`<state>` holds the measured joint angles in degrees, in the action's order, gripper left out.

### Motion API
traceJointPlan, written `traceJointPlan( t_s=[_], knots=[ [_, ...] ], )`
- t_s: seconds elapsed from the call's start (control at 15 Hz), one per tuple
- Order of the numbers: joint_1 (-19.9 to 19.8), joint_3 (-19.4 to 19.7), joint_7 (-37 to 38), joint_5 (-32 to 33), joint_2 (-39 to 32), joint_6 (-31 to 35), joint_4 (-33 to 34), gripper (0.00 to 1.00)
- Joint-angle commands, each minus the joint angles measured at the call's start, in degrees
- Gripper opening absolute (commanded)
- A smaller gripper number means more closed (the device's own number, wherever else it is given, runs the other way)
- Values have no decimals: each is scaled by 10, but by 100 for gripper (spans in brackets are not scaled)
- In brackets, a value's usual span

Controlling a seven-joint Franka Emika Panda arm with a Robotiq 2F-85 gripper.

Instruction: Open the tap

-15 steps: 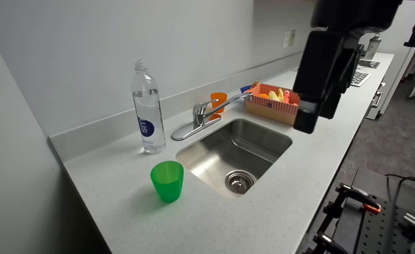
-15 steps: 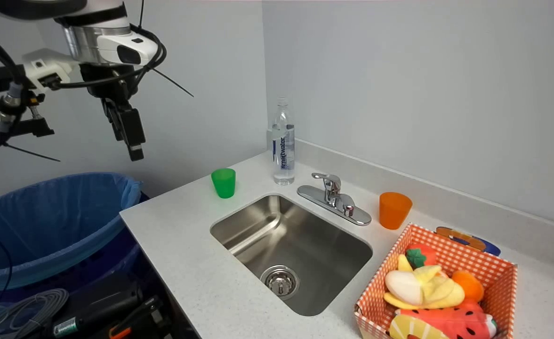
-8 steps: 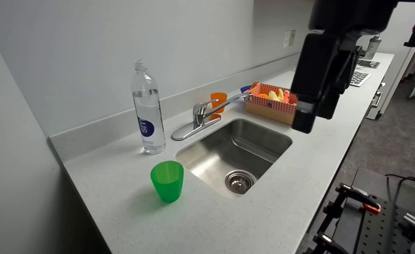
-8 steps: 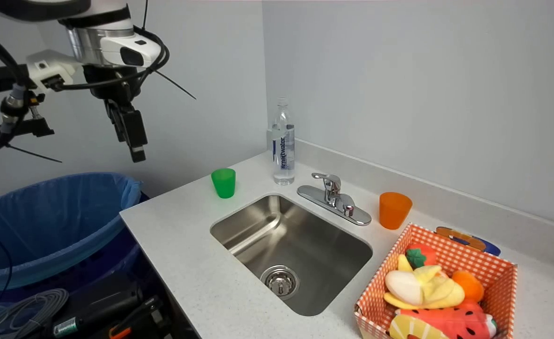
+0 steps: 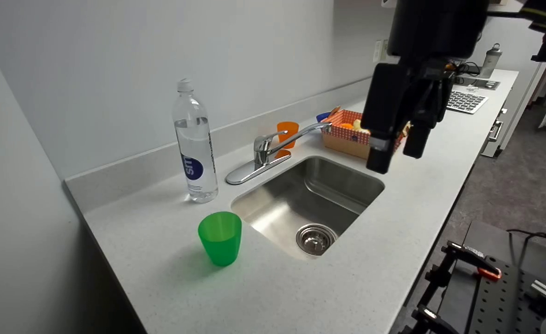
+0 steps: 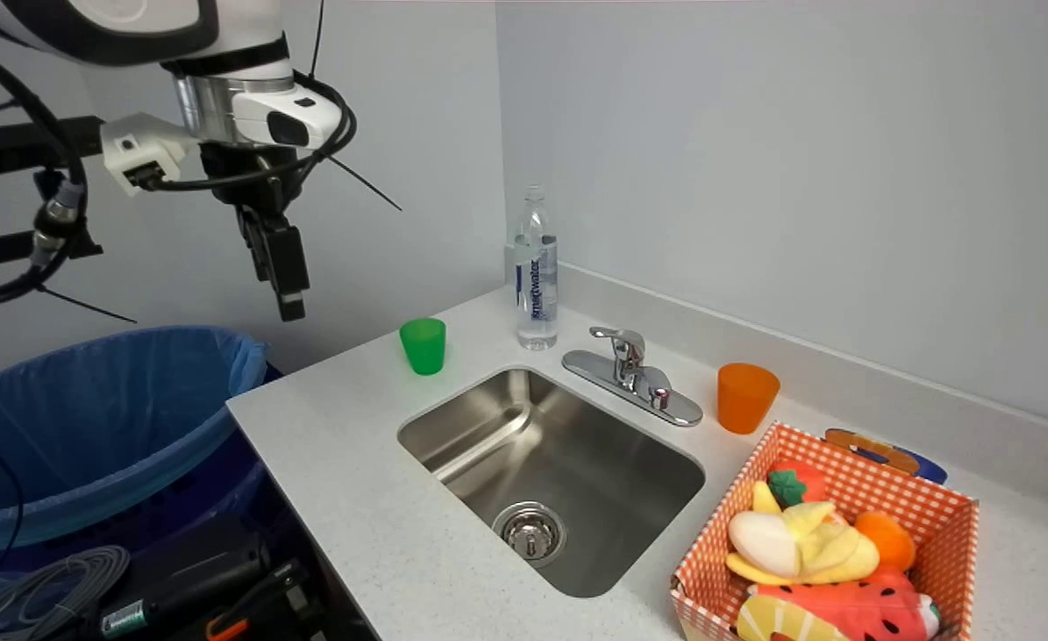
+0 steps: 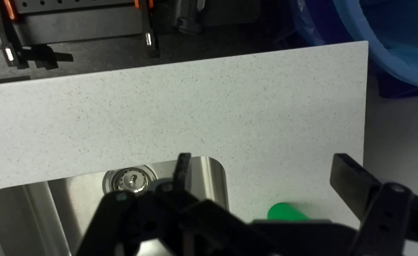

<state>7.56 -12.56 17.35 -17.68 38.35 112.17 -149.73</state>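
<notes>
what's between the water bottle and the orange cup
The chrome tap stands between the water bottle and the orange cup; both exterior views show it.

Pale speckled countertop (image 6: 354, 485) is surrounding recessed steel sink (image 6: 613, 456). Tap (image 6: 628, 372) is standing along one side of sink. Water bottle (image 6: 537, 294) is standing upright near one end of tap, orange cup (image 6: 747, 398) near opposite end. Green cup (image 6: 423, 345) is standing upright near sink. Checked basket (image 5: 347, 145) is resting near orange cup. Keyboard (image 5: 466, 101) is lying well apart.
</notes>
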Motion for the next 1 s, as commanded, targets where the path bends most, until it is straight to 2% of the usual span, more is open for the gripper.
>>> traceJointPlan(
  t_s=[0.0, 0.53, 0.93],
  knots=[
    [-27, 4, 13, 24, -44, 36, 18, 100],
    [-76, 32, 21, 82, -164, 119, 91, 100],
    [-93, 36, 78, 142, -246, 148, 159, 100]
  ],
)
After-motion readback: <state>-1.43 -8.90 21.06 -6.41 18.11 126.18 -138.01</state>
